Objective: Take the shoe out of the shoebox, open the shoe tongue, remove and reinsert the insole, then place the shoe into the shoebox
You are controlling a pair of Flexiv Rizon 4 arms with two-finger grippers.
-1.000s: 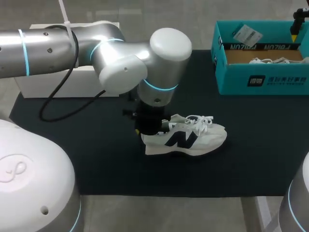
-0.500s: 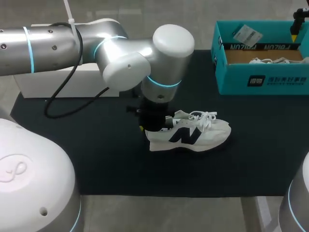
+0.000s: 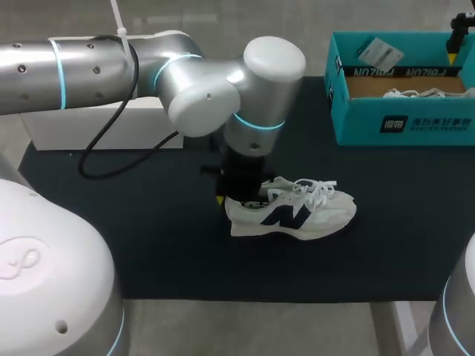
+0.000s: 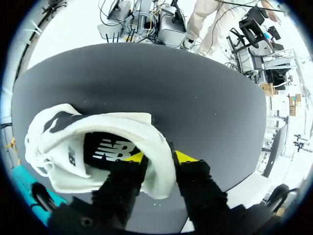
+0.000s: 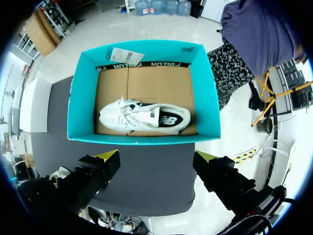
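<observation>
A white sneaker [image 3: 293,211] with a dark logo stands upright on the black mat [image 3: 148,245], toe to the right. My left gripper [image 3: 226,202] stands over its heel. In the left wrist view the left gripper [image 4: 159,157] straddles the heel wall of the sneaker [image 4: 98,132], one finger inside the opening and one outside, both against it. The teal shoebox [image 3: 404,122] sits at the back right with a second white shoe [image 5: 144,116] inside. Above the shoebox [image 5: 142,139] my right gripper [image 5: 156,159] hangs open with nothing in it.
A white box [image 3: 96,126] stands at the mat's back left, behind my left arm. A paper tag [image 3: 378,52] lies on the shoebox's far wall. Bare mat stretches in front of the sneaker and between it and the shoebox.
My left arm has carried the sneaker a little to the right and set it on the mat. Its fingers have spread slightly. The right arm has not moved.
</observation>
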